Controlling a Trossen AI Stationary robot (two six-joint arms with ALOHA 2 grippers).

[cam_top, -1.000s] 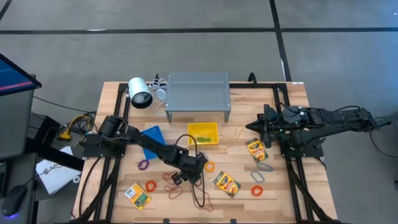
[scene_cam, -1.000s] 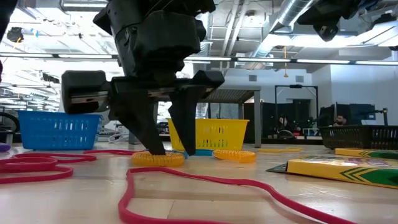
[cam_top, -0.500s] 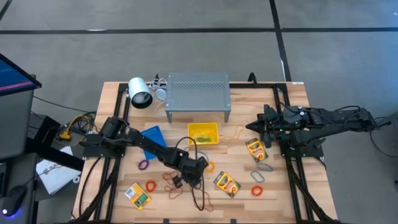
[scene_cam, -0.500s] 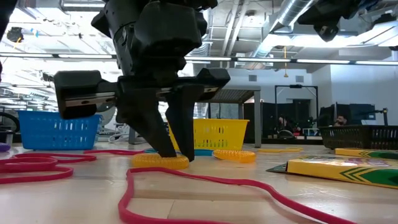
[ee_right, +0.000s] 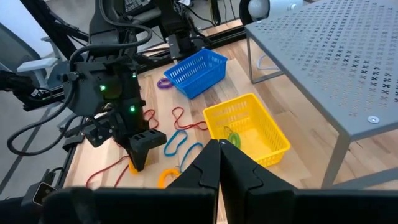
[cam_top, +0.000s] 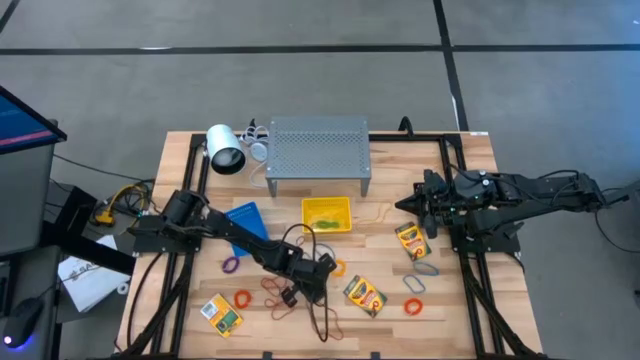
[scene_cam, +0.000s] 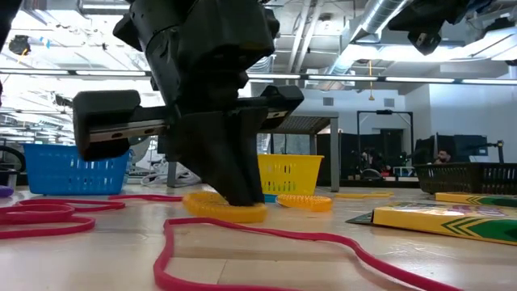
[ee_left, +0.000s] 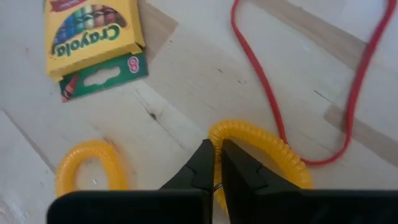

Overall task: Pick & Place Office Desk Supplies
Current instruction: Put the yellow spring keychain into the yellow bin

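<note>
Table [cam_top: 470, 200]: pale wood planks, matt, visible grain. Shelf [cam_top: 318, 146]: grey perforated metal, matt. Yellow bin [ee_right: 249, 127] & blue bin [ee_right: 198, 71]: plastic lattice, slight gloss. Orange band [ee_left: 264, 149]: ribbed, coil-like rubbery plastic, soft sheen. Thin red band [ee_left: 298, 81]: smooth rubber. Crayon box [ee_left: 90, 40]: printed card, glossy yellow-green. Left gripper [ee_left: 214, 171] fingers [ee_left: 239, 174]: black plastic, matt. Floor [cam_top: 300, 70]: grey, smooth, dull.

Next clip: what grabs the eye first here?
The left gripper, down on the table's middle, is shut on an orange coiled band. Colourful loops and crayon boxes lie scattered around it, with a long red band trailing across the wood. The right gripper waits shut above the table's right side.
</note>
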